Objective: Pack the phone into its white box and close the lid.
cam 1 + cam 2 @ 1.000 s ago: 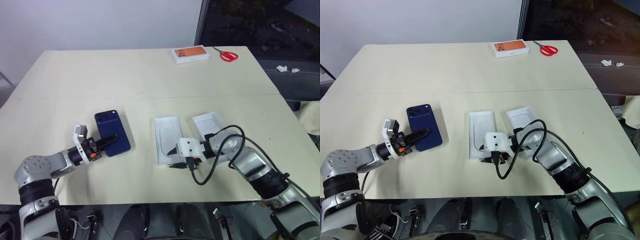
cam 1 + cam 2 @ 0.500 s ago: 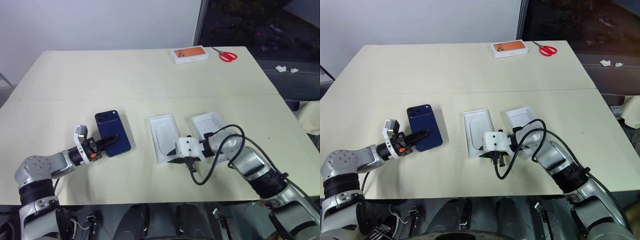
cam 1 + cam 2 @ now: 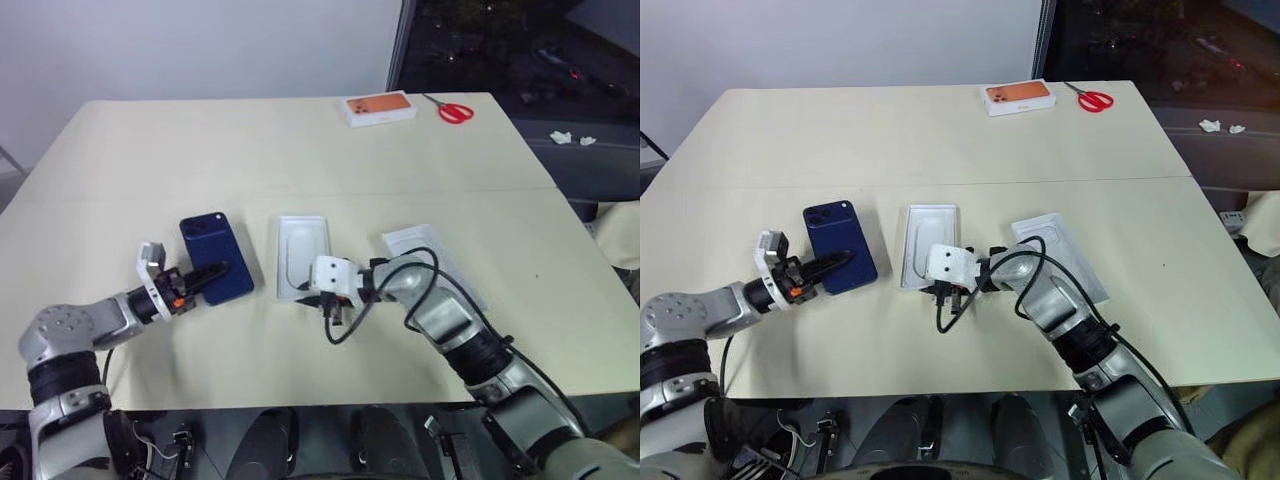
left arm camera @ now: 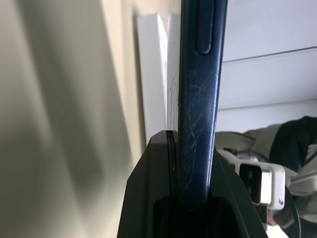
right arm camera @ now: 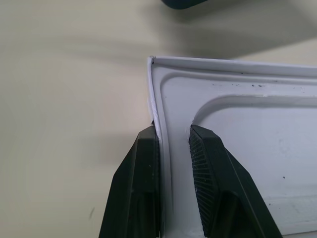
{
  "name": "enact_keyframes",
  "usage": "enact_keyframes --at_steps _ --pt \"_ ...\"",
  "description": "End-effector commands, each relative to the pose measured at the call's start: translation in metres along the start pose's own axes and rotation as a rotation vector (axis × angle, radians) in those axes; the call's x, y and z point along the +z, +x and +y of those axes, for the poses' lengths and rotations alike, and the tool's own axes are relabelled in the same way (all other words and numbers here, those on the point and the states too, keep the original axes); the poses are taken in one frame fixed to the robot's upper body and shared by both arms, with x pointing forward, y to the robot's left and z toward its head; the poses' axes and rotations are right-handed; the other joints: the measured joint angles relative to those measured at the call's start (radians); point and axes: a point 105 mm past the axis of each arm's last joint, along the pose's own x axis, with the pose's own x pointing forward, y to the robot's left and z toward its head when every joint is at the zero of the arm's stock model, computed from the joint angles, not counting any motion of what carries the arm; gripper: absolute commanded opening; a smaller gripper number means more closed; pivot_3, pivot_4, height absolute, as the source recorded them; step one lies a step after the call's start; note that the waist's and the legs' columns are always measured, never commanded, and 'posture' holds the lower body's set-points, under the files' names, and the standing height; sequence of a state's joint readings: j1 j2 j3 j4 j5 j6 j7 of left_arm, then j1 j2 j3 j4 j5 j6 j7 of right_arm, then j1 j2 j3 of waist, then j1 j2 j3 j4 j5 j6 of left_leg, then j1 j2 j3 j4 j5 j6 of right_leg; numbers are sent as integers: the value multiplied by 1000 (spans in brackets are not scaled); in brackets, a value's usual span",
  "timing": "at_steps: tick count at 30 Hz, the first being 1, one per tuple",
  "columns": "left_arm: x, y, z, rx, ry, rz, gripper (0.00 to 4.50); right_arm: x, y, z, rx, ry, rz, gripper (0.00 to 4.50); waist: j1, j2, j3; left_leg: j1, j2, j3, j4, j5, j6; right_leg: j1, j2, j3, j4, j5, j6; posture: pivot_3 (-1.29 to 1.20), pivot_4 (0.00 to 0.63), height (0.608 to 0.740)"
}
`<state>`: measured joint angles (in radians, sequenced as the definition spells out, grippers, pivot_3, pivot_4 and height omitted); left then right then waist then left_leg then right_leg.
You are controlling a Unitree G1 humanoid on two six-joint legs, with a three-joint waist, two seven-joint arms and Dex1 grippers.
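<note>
My left gripper (image 3: 205,277) is clamped on the left edge of the phone (image 3: 216,257), one finger above and one below it, as the left wrist view shows with the dark blue edge (image 4: 198,99) running straight up between my fingers (image 4: 158,198). The phone is held back-up above the table (image 3: 300,150), its camera cluster at the far left corner, just left of the white box (image 3: 302,256). My right gripper (image 5: 173,173) pinches the near rim of that box: one finger (image 5: 143,183) sits outside the wall and the other inside on the floor, narrow, with the thin white wall between them. From the head views the box lies open side up at the middle of the table, long side running away from me, with my right wrist's white housing (image 3: 948,266) at its near right corner. The box's inside looks white with a raised oval outline. To the right of it, near my right forearm, another shallow white tray (image 3: 1060,255) lies slanted on the table; whether it is the lid I cannot tell. Far across the table sit an orange-topped box (image 3: 380,107) and red scissors (image 3: 455,110), well apart from everything I hold.
</note>
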<state>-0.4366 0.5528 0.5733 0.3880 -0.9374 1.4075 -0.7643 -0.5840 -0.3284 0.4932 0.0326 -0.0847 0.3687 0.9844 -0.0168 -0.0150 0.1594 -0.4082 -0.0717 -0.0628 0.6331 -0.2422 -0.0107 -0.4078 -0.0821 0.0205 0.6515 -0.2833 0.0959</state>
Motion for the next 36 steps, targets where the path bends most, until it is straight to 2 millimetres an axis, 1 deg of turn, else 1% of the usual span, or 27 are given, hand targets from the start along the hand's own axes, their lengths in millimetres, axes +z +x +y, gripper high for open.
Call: enact_keyframes --at_steps 1,3,5,6,10,13,15,18,20,21,24,26,28,33,36 --pt "17 -4 -19 -55 68 -43 0 3 7 2 25 14 1 1141 -1 0 0 0 0 0 0 0 0 0 0 0 0 0 0 0 150 740" --pt "17 -4 -18 -52 69 -43 0 4 7 2 29 1 0 1844 -1 0 0 0 0 0 0 0 0 0 0 0 0 0 0 0 150 740" --pt "15 -4 -16 -50 65 -43 0 6 6 4 42 -12 0 2870 -1 0 0 0 0 0 0 0 0 0 0 0 0 0 0 0 150 740" --pt "14 -4 -15 -49 64 -42 0 8 5 4 49 -6 -6 3293 -1 0 0 0 0 0 0 0 0 0 0 0 0 0 0 0 150 740" --pt "12 -4 -14 -48 62 -38 0 22 -2 1 53 53 -65 3293 -1 0 0 0 0 0 0 0 0 0 0 0 0 0 0 0 150 740" --pt "10 -2 -15 -53 59 -33 0 38 -18 -12 30 78 -125 3293 -1 0 0 0 0 0 0 0 0 0 0 0 0 0 0 0 150 740" --pt "9 0 -16 -59 59 -26 0 44 -27 -20 10 95 -152 3293 -1 0 0 0 0 0 0 0 1 0 0 0 0 0 0 0 150 740" --pt "1 12 -30 -111 70 29 0 49 -44 -37 -39 135 -201 3293 2 0 0 0 0 0 0 -1 1 0 0 0 0 0 0 0 150 740" --pt "-2 17 -36 -133 69 51 0 49 -50 -41 -46 157 -220 3293 4 0 0 -1 0 0 0 -1 2 0 0 0 0 0 0 0 150 740" --pt "-7 22 -39 -144 61 90 0 45 -55 -42 -49 165 -219 3293 3 -1 0 0 0 0 0 -1 2 0 0 0 0 0 0 0 150 740" --pt "-34 47 -45 -121 100 270 0 20 -77 -41 -47 138 -160 3293 10 -1 1 -1 -1 0 0 -1 3 1 -1 -1 0 0 0 0 150 740" --pt "-34 60 -47 -116 101 298 0 15 -87 -40 -46 148 -164 3293 10 -1 1 -1 -2 0 1 -1 3 3 -2 -1 -1 0 0 0 150 740" --pt "-33 71 -43 -89 115 320 0 8 -93 -37 -52 140 -153 3293 2 -2 2 -1 -2 0 1 -1 2 3 -1 -1 -1 0 0 0 150 740" --pt "-34 86 -26 -19 137 358 0 -9 -101 -42 -120 146 -109 3293 -16 -2 2 -1 1 1 -2 1 -1 -1 2 1 1 0 0 0 150 740" --pt "-32 90 -21 -15 134 362 0 -11 -106 -44 -156 159 -109 3293 -18 -3 2 -1 1 1 -2 1 -1 -1 2 1 1 0 0 0 150 740"
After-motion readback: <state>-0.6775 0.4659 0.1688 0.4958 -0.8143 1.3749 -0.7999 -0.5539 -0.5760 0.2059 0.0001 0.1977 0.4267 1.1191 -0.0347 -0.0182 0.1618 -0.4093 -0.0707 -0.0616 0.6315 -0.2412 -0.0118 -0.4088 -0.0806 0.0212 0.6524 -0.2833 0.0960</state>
